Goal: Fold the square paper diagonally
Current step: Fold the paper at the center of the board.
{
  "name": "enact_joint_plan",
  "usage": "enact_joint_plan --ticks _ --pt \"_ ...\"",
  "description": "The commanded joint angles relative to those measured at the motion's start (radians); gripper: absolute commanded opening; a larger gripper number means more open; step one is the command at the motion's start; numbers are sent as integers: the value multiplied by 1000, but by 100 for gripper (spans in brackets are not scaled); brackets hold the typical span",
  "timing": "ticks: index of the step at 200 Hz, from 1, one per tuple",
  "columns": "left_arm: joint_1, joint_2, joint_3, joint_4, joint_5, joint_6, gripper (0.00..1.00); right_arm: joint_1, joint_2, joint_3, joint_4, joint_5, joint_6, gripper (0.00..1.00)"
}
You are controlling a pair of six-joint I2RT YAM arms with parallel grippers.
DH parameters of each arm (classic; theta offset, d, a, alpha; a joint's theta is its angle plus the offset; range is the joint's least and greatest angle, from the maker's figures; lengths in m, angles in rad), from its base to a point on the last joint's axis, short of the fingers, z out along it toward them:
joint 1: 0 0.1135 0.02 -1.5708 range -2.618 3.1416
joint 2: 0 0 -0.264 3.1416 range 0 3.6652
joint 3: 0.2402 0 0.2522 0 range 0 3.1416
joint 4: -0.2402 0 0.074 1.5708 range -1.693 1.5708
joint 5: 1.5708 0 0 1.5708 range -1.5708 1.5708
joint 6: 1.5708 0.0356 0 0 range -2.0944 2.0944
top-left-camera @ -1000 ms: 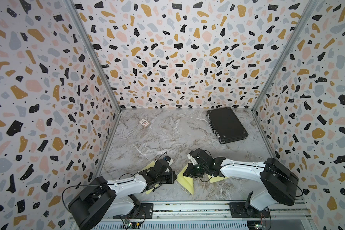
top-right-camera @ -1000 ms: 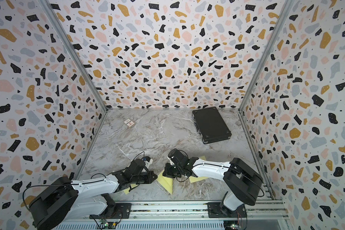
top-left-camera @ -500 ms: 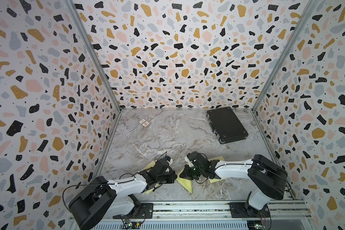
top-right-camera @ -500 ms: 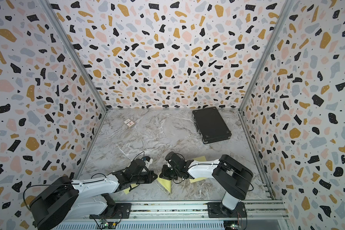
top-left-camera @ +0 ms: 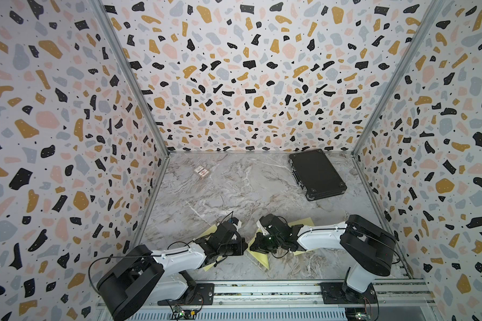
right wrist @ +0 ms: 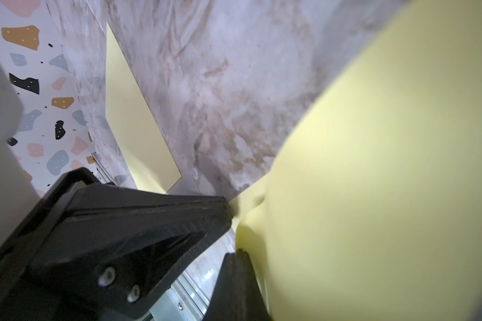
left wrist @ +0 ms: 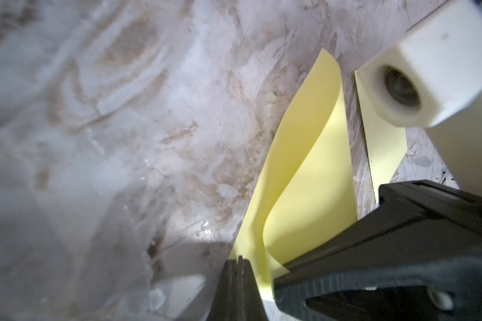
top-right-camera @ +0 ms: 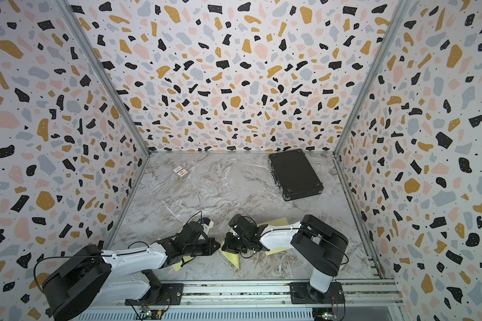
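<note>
Square paper (top-left-camera: 262,257), pale yellow, sits at the near middle of the marble counter (top-left-camera: 234,194), right between the two tools. The right tool (top-left-camera: 254,245) is clenched on one edge of it. In the right wrist view the sheet bulges up in a broad curve straight out of the closed tips. The left tool (top-left-camera: 243,247) is clenched too, with its tip against a corner of the same sheet. Whether it really pinches the paper or only touches it, I cannot tell. In the left wrist view one flap curls up and over the lower layer without being creased flat. From above, the near part lies as a pointed triangle on the counter. The two tools point at each other, almost tip to tip, with the paper between and under them.

Just to the left, a second yellow sheet (top-left-camera: 209,231) lies flat under the left arm (top-left-camera: 178,255), with corners showing on its far and near sides. A third yellow sheet (top-left-camera: 304,222) lies flat under the right arm (top-left-camera: 323,236) in the same way. Both arms stretch low over the counter and hide much of all three sheets from above.

Well apart, at the far right, a closed black case (top-left-camera: 317,175) lies flat. At the far left a small printed box (top-left-camera: 201,171) lies near the wall. Speckled terrazzo walls (top-left-camera: 67,139) close in three sides.
</note>
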Motion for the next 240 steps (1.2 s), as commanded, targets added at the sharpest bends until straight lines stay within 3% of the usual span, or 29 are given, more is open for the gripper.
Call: enact_joint_plan --ticks 1,234,240 --pt "-2 36 -30 -132 -63 0 0 8 3 3 14 5 15 0" --pt "-5 -5 -36 -161 -81 -6 0 9 55 -28 55 33 53 0" --pt "-5 -12 -36 -164 -84 -6 0 9 55 -30 53 36 52 3"
